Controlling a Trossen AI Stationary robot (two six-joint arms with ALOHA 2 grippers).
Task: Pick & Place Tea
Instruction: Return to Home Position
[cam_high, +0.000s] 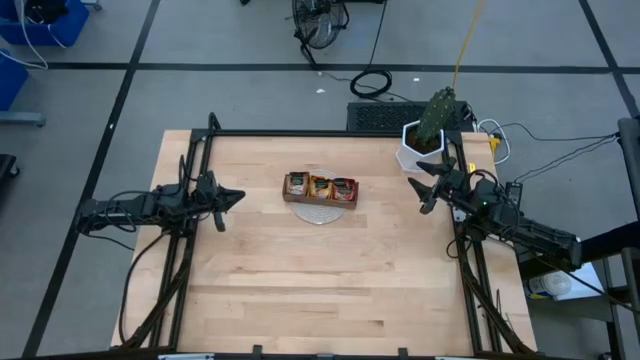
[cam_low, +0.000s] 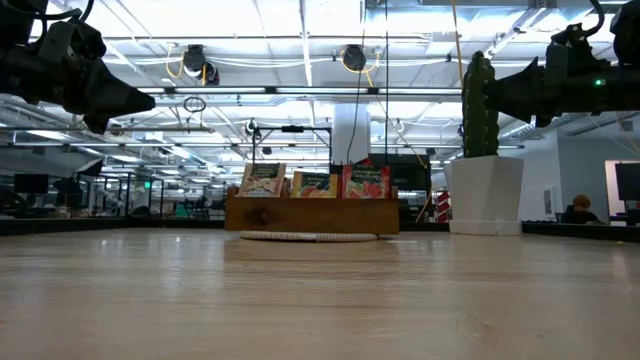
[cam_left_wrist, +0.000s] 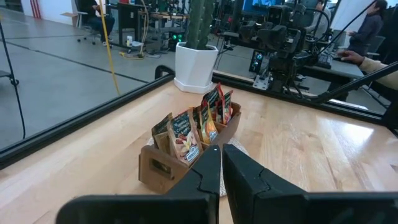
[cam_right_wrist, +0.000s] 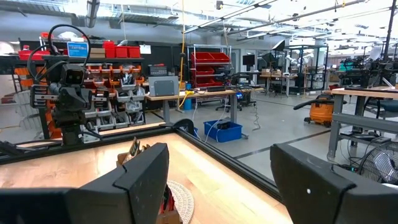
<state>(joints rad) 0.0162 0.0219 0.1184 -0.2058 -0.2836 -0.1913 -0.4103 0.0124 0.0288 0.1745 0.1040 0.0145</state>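
Tea (cam_high: 320, 186) stands on edge in the tray (cam_low: 310, 215), which sits just toward 12 o'clock of the tabletop's (cam_high: 300, 290) middle. The tray rests on a round mat (cam_high: 318, 212) that peeks out at its 6 o'clock side. Seen from above, pale sachets (cam_low: 262, 180) fill the 9 o'clock compartment, orange-yellow sachets (cam_low: 314, 184) the middle one and red sachets (cam_low: 366, 181) the 3 o'clock one.

At 9 o'clock of the tray, well apart from it, the left gripper (cam_high: 230, 196) hovers above the tabletop, jaws clenched on nothing and pointing toward the tray. At 3 o'clock, also well apart, the right gripper (cam_high: 430, 192) hangs with jaws released wide and empty. A cactus (cam_high: 437, 112) in a white pot (cam_high: 410, 155) stands at 2 o'clock of the tray, near the right gripper.
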